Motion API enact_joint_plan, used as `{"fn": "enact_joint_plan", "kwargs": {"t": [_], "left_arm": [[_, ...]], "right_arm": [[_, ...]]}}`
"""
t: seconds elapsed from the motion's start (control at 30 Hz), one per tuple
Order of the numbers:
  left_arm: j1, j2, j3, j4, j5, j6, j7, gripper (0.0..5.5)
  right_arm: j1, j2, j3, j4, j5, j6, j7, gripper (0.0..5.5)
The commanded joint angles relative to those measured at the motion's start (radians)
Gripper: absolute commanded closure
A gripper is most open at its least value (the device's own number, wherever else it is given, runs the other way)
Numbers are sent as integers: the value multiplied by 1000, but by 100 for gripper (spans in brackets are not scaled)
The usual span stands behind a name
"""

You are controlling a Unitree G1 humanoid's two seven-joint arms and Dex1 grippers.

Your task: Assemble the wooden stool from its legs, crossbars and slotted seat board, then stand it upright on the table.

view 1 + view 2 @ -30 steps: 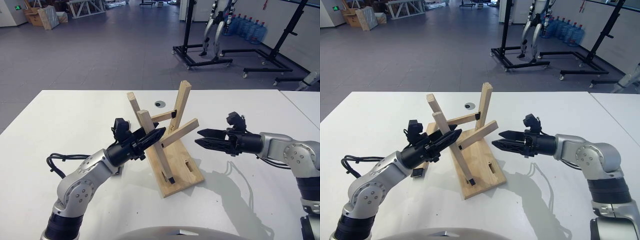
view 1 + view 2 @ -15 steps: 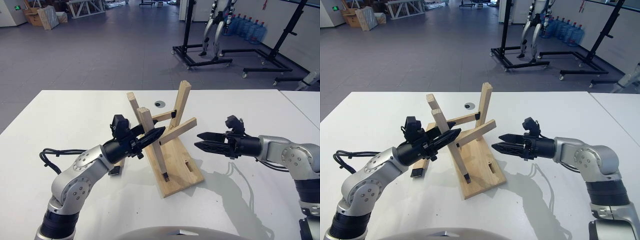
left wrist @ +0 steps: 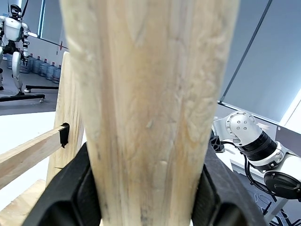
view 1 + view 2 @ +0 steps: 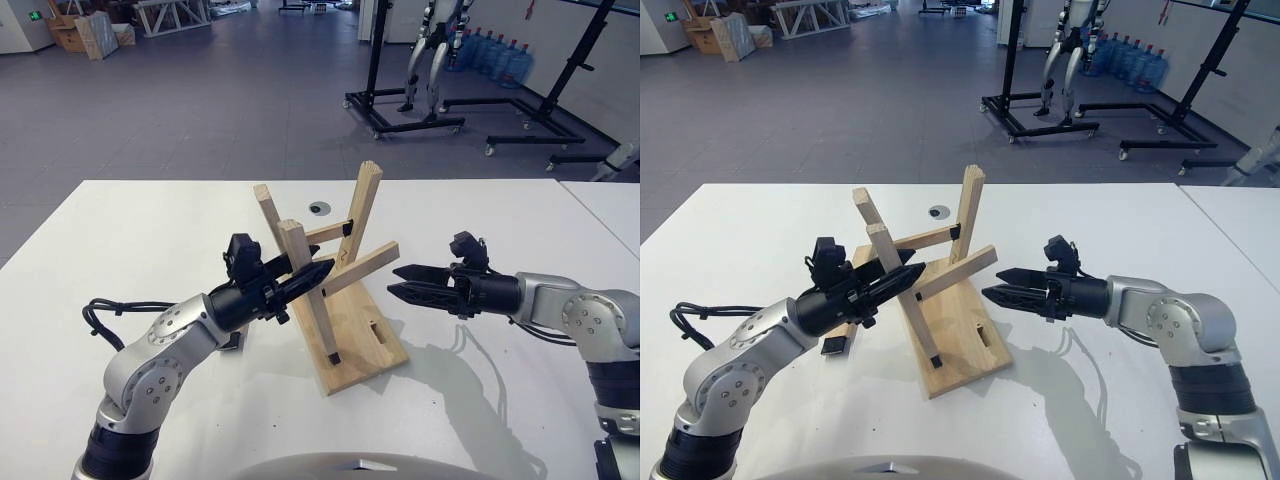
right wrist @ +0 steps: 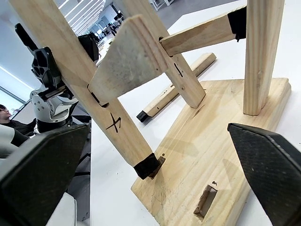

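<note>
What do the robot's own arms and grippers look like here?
Both arms are silver-grey with rounded joint housings: left arm, right arm. The forearms turn black toward the left gripper and right gripper, each with two tapered, pointed black fingers. A small black camera block sits on each wrist, and black cables loop from both arms.

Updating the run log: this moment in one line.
left gripper shut on stool leg | right gripper open near crossbar | seat board flat on table

Grey floor (image 4: 200, 90) behind the white table (image 4: 120, 230) holds black wheeled frames (image 4: 400, 112).
</note>
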Motion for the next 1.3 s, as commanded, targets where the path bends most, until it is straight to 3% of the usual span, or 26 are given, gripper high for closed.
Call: {"fn": "enact_joint_plan", "kwargs": {"t": [0.03,0.6,0.8,1.1,1.3], "left_arm": [[18,1,-28,39,61,-21,-19,346],[-11,97,-106,-10,331,-136,-79,346],[67,111,-121,34,406,-204,-103,346],[158,160,-266,148,623,-381,-151,346],[147,192,-332,161,623,-331,-191,346]], "right_arm": [[-13,3,-1,-7,-9,11,-2,10],[13,25,-11,-26,-3,20,-22,10],[110,-43,-10,25,-81,-31,37,10],[139,-26,-11,117,-153,-75,77,10],[153,-4,-9,98,-154,-68,64,10]]}}
